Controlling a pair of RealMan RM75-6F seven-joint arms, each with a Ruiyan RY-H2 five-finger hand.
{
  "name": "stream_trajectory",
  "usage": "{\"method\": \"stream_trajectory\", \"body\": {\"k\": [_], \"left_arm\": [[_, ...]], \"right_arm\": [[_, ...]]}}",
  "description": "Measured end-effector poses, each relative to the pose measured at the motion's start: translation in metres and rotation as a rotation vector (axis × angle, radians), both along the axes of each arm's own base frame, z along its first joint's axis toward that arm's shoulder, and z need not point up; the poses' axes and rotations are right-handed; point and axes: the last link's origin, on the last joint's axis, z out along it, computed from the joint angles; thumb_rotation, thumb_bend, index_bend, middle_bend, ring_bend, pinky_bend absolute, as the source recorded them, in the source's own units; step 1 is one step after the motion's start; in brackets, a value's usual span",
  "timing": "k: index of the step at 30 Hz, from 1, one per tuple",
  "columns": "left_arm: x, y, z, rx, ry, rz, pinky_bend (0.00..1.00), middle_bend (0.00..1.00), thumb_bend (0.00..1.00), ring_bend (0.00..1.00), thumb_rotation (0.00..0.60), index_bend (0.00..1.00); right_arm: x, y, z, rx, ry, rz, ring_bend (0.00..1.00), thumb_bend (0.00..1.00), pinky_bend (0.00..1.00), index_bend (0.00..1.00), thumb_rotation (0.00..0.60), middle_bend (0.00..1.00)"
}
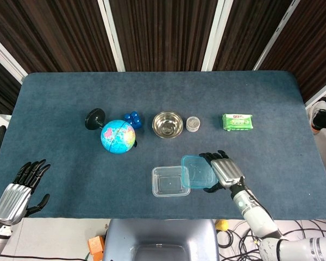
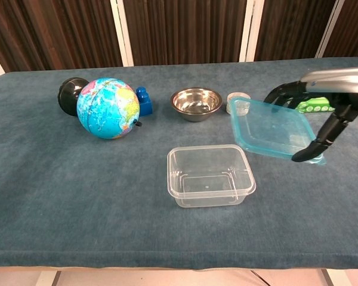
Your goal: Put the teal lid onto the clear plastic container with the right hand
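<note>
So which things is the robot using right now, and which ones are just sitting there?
Using:
lid, held up by the right hand
container

Just sitting there:
globe
blue blocks
black stand
bowl
small jar
green pack
left hand, holding nothing

Lid (image 2: 274,130) in right robot hand (image 1: 224,172), above and right of container (image 2: 209,174), bowl (image 2: 196,103) behind
</note>
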Motion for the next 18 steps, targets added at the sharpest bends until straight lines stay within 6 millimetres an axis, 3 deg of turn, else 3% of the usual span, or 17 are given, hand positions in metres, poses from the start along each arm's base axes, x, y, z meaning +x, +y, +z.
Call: {"method": "stream_trajectory", "body": {"k": [10, 18], "left_arm": [[-0.002, 0.001, 0.003, 0.005, -0.006, 0.008, 0.0, 0.01, 0.38, 0.0, 0.6, 0.0], [-0.002, 0.0, 0.004, 0.005, -0.009, 0.005, 0.0, 0.01, 0.38, 0.0, 0.6, 0.0]], "right_arm": [[0.04, 0.007, -0.046, 0.047, 0.033, 0.065, 0.13, 0.04, 0.07, 0.7, 0.6, 0.33], [0.047, 0.008, -0.066, 0.031, 0.063, 0.061, 0.13, 0.04, 0.07, 0.7, 0.6, 0.33]]}}
